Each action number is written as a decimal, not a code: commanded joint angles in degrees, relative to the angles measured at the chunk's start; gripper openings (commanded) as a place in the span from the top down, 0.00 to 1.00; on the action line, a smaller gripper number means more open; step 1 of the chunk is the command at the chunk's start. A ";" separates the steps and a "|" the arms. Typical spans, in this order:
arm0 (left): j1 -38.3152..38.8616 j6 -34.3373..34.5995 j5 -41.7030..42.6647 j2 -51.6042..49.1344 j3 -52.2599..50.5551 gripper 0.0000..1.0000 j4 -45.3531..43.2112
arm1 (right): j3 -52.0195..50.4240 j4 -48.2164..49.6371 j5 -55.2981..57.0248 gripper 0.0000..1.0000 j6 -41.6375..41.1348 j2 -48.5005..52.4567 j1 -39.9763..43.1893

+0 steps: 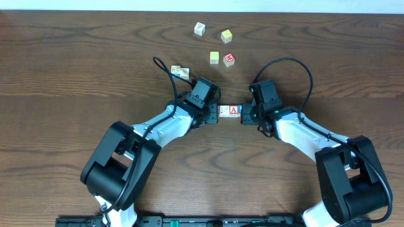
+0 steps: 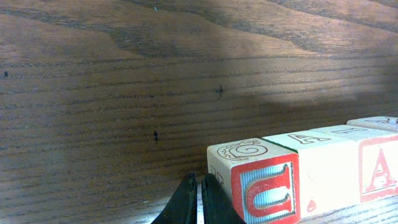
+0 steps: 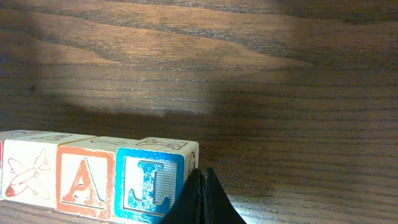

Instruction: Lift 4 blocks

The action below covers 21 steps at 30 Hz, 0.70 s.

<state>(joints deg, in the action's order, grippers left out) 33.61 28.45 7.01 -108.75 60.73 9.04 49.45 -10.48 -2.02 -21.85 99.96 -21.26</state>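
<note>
Four blocks point(image 1: 229, 111) form one touching row between my two claws. Left claw point(image 2: 199, 200): fingers together, tips against the red-framed C block point(image 2: 264, 190). Next in line: whitish block point(image 2: 326, 168), red-framed A block point(image 2: 380, 167), blue-lettered L block point(image 3: 149, 183). Right claw point(image 3: 204, 198): fingers together, tips against the L block. Whether the row rests on the tabletop point(image 1: 76, 57), I cannot tell.

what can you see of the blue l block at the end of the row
The blue L block is a pale wooden cube: its near face has a blue frame and an upright blue L on white ridges, its top a faint line drawing. It ends the row, one side flush against the red A block. The shut right claw touches its other side.
</note>
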 commanded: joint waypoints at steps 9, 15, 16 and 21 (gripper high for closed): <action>3.61 -1.62 4.44 0.74 1.38 0.93 1.44 | 0.72 -0.66 -9.35 0.99 0.90 0.48 -3.91; 3.43 -1.81 2.29 0.74 1.38 0.93 2.51 | 0.72 -0.66 -9.35 0.99 0.90 0.48 -3.91; 3.32 -1.81 2.27 0.74 1.38 0.93 2.71 | 0.72 -0.66 -9.35 0.99 0.90 0.48 -3.91; 2.49 -1.81 2.27 0.74 1.38 0.93 2.73 | 0.72 -0.68 -9.35 0.99 0.92 0.48 -3.91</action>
<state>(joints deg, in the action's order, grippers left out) 34.81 28.01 4.45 -108.44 60.75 12.10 49.45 -11.66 -2.07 -21.67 99.96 -22.17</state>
